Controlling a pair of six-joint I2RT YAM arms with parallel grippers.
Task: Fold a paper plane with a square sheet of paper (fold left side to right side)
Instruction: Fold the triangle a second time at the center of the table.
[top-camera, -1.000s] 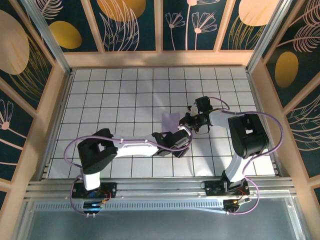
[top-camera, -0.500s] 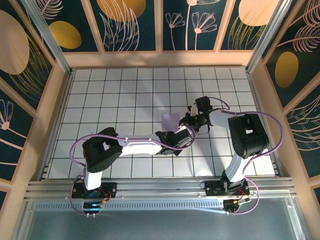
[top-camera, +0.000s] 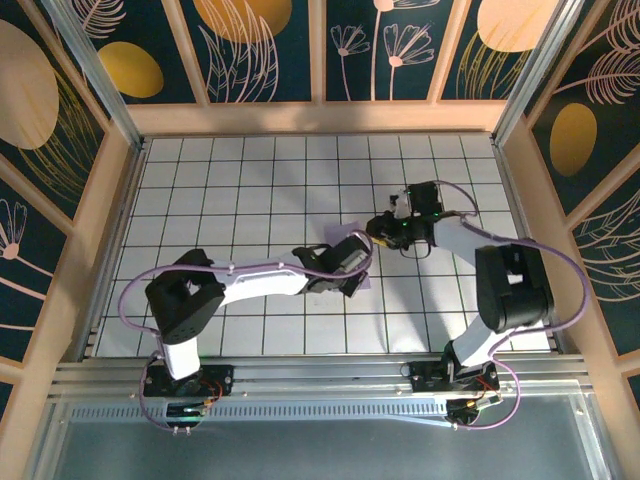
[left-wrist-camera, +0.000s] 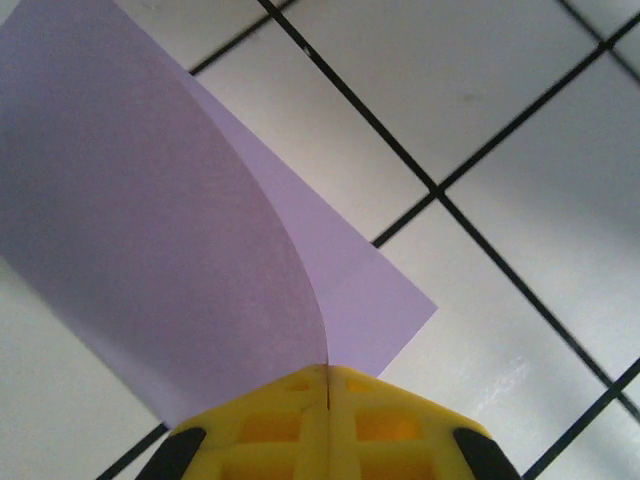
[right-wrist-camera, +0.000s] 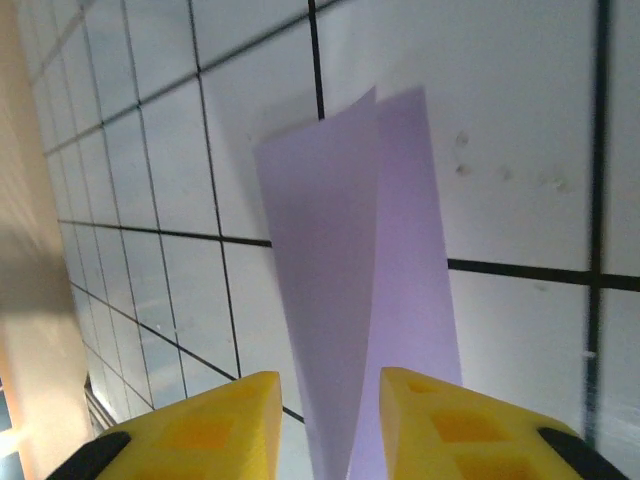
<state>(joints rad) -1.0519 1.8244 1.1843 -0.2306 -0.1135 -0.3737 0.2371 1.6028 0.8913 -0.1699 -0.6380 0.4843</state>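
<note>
The white gridded worktop (top-camera: 200, 180) spreads out on all sides of the square sheet of paper (left-wrist-camera: 170, 230), which sits on the tiles with bare squares all round it.

The right arm (top-camera: 510, 285) rises from the near edge and bends in toward the sheet from the sheet's right. The left arm (top-camera: 250, 285) stretches low across the tiles and meets the sheet from its near left side.

The sheet is pale lavender and doubled over on itself. In the left wrist view its upper layer bows upward in a soft curve rather than lying pressed flat. The lower layer rests on the tiles, and one corner pokes out past the curved layer. In the right wrist view the two layers stand slightly apart, the far edges not quite matched.

The left hand (left-wrist-camera: 328, 390) is clenched at the sheet's near edge, its yellow fingers meeting in a tight seam with the curved layer pinched between them.

The right hand (right-wrist-camera: 330, 400) is released at the sheet's right end. Its two yellow fingers stand apart, and the doubled paper runs through the gap between them.
</note>
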